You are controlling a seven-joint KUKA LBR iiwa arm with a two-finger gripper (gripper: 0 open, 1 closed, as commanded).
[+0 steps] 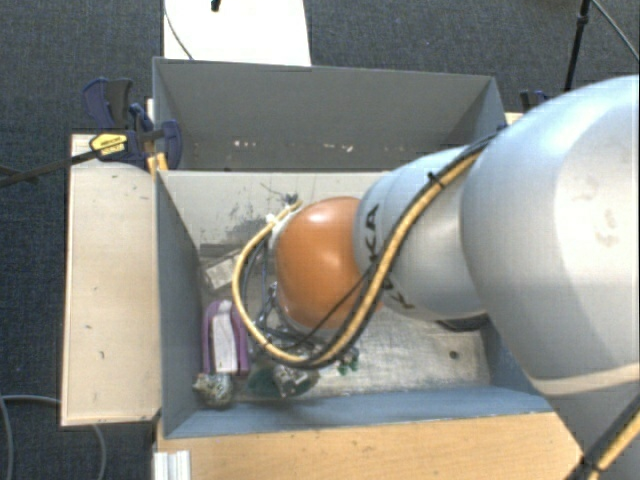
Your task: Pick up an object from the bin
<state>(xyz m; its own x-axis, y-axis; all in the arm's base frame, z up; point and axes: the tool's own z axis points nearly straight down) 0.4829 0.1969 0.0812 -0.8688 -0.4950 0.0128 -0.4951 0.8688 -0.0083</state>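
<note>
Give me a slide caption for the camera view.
KUKA arm, orange wrist cover low in the grey bin, by a purple pack near its lower-left corner.

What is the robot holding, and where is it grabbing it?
I cannot tell. The gripper sits low beside the purple packet, and the arm's orange cover hides its tip.

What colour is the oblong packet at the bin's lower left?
The oblong packet is purple and white, in the camera view.

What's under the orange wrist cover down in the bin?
A purple packet lies just left of the orange cover, small green bits at its lower edge. Whatever sits directly beneath is hidden by the arm.
</note>
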